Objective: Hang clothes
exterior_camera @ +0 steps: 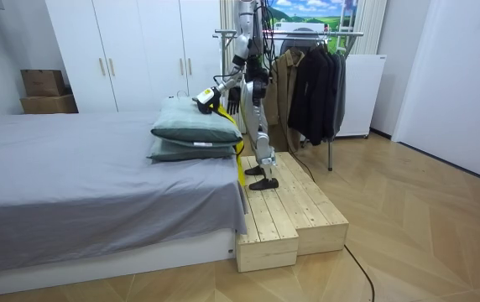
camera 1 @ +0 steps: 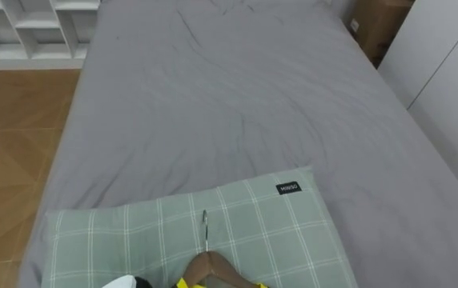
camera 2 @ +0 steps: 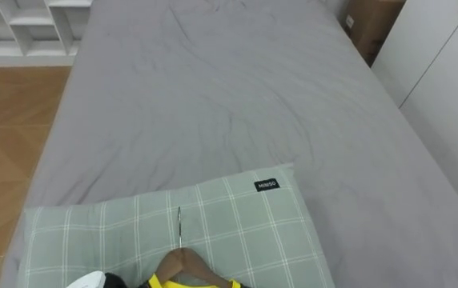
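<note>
Left hand [exterior_camera: 206, 95] hovers just over the green plaid pillow [camera 1: 237, 232], right by the wooden hanger [camera 1: 213, 268] carrying the yellow garment [camera 1: 183, 282]. Honestly can't tell its grip. Grey bed [camera 1: 237, 104] stretches beyond the pillow.

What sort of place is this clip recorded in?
Most likely a bedroom: a bed with a grey sheet and green checked pillows, white wardrobe doors, and a clothes rack hung with dark coats.

Your view shows a plain grey bedsheet [camera 1: 237, 96]. The pillow [camera 1: 277, 232] is pale green with a white check. The hanger [camera 1: 217, 268] is brown, the garment [camera 1: 182, 283] yellow, the flooring [camera 1: 13, 160] brown herringbone, and the wardrobe [camera 1: 445, 72] white.
</note>
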`<state>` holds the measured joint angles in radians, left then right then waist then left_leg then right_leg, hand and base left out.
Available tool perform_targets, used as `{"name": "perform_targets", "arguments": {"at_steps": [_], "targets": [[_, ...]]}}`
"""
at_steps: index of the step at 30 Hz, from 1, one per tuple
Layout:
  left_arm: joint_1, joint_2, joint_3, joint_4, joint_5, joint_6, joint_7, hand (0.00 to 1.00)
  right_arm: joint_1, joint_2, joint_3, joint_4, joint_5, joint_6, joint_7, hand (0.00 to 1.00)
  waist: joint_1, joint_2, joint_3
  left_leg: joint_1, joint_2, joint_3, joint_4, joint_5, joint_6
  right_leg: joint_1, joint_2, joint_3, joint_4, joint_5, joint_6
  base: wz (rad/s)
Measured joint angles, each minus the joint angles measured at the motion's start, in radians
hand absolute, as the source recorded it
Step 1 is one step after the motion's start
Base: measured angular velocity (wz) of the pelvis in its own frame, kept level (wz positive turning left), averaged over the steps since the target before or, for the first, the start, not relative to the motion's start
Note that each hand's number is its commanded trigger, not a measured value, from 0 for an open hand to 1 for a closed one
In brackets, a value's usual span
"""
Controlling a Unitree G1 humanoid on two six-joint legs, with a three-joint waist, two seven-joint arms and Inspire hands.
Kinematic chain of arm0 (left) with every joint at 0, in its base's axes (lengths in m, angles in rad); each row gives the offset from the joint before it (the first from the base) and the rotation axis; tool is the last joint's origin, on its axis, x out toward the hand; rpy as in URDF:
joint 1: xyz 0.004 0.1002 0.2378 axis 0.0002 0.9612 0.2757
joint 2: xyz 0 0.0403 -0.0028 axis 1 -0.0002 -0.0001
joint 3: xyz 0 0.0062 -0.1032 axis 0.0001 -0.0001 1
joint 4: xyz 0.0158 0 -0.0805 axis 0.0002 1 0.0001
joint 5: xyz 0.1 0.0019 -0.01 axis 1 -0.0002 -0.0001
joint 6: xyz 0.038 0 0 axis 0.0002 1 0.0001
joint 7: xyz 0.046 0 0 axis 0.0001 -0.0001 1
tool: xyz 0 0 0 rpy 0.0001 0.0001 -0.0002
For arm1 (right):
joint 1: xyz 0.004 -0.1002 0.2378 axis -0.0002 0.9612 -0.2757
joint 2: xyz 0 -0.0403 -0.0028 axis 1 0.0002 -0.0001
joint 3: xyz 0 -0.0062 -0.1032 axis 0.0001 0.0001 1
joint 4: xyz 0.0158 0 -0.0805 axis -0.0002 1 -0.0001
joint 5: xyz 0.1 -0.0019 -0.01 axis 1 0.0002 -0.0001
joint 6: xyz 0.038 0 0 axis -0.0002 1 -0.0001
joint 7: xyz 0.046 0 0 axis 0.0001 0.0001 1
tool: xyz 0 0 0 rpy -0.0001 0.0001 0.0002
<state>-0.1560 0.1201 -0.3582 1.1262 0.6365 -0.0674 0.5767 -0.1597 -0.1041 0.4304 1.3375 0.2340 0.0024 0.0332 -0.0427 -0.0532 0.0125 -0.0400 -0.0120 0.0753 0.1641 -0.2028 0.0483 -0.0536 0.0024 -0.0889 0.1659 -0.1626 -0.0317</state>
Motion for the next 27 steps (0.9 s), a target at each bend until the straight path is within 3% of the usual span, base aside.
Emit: {"name": "perform_targets", "arguments": {"at_steps": [17, 27], "targets": [[0.000, -0.002, 0.000, 0.005, -0.001, 0.003, 0.001, 1.00, -0.011, 0.000, 0.000, 0.000, -0.001, 0.000, -0.009, 0.00, -0.002, 0.000, -0.0002, 0.001, 0.000, -0.005, -0.001, 0.000, 0.000, 0.002, -0.001, -0.005, 0.000, 0.000, 0.000, 0.00], [-0.003, -0.008, 0.002, 0.003, -0.110, -0.005, -0.020, 1.00, -0.011, 0.000, 0.000, 0.003, -0.004, 0.001, 0.008, 0.00, -0.002, 0.000, 0.0000, -0.002, -0.001, -0.005, -0.001, 0.000, 0.000, 0.003, 0.001, -0.006, -0.010, 0.000, 0.000, 0.00]]}}
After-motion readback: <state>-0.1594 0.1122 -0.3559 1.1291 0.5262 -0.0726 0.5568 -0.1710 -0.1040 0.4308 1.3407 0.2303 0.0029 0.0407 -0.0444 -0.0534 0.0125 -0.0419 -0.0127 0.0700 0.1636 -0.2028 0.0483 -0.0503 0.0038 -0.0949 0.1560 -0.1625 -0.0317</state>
